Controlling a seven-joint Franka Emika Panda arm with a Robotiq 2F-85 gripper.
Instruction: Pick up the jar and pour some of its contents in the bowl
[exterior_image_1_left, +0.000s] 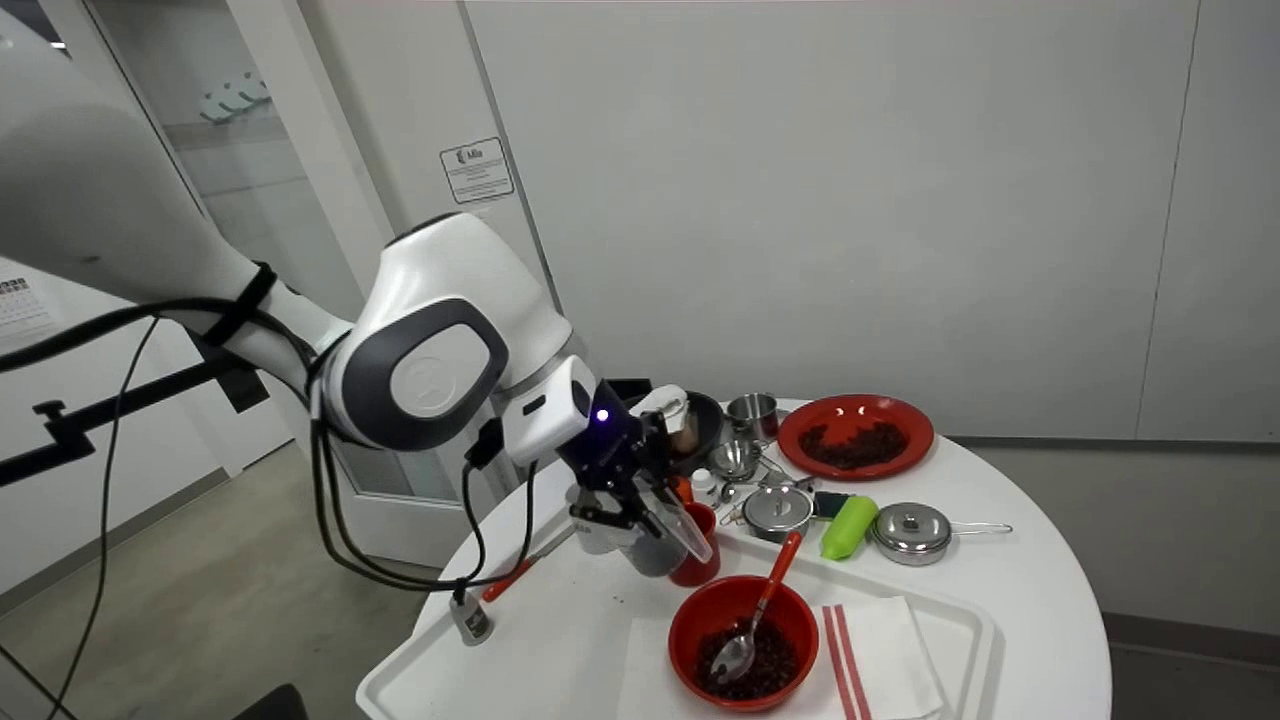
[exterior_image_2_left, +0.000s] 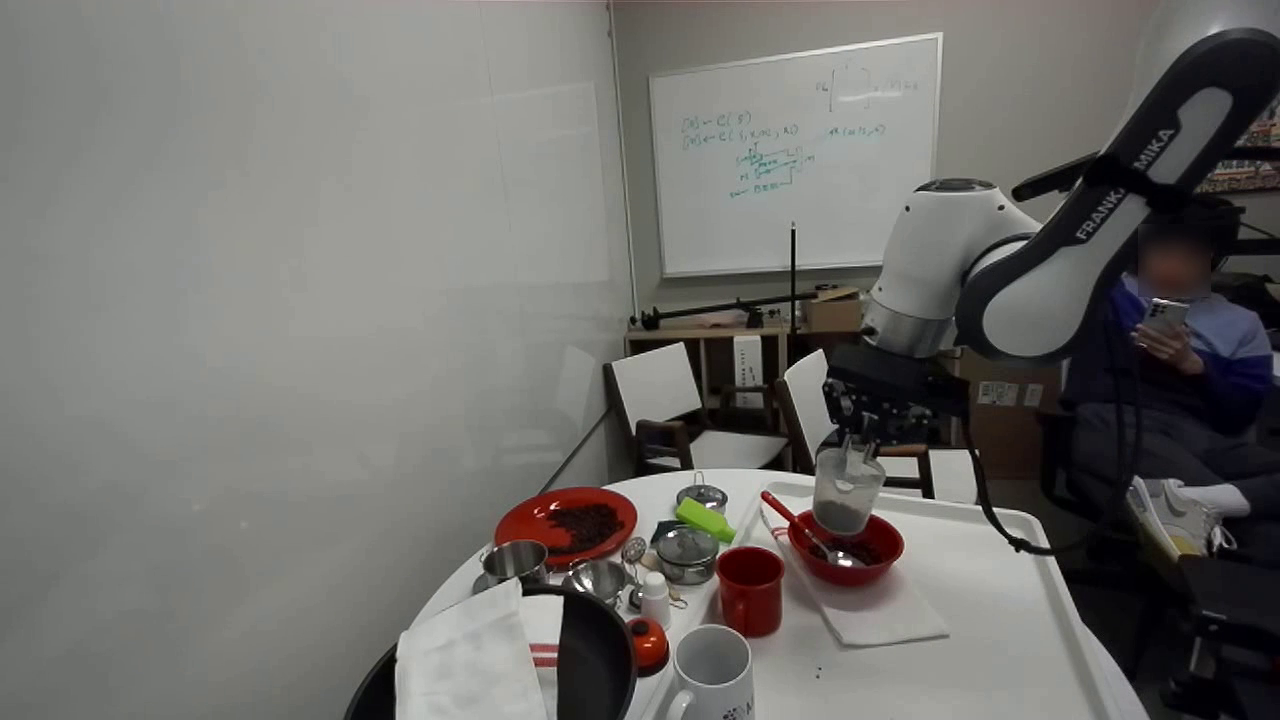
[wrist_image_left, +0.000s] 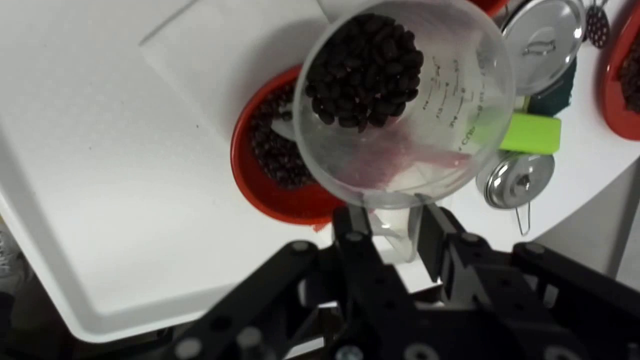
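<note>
Black gripper (wrist_image_left: 391, 220) clamps the handle (wrist_image_left: 400, 245) of a clear measuring cup (wrist_image_left: 430, 120), held aloft, dark beans (wrist_image_left: 362, 70) inside. Beyond and below, left in the wrist view: red bowl (wrist_image_left: 297, 206), partly hidden by the cup. Judgement: pour calls for tipping the measuring cup that way.

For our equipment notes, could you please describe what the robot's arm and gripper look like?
The arm is white and rounded, with dark grey trim and partly covered FRANKA lettering. Black cables run under a black strap. The gripper is black and jointed, with round screw heads.
</note>
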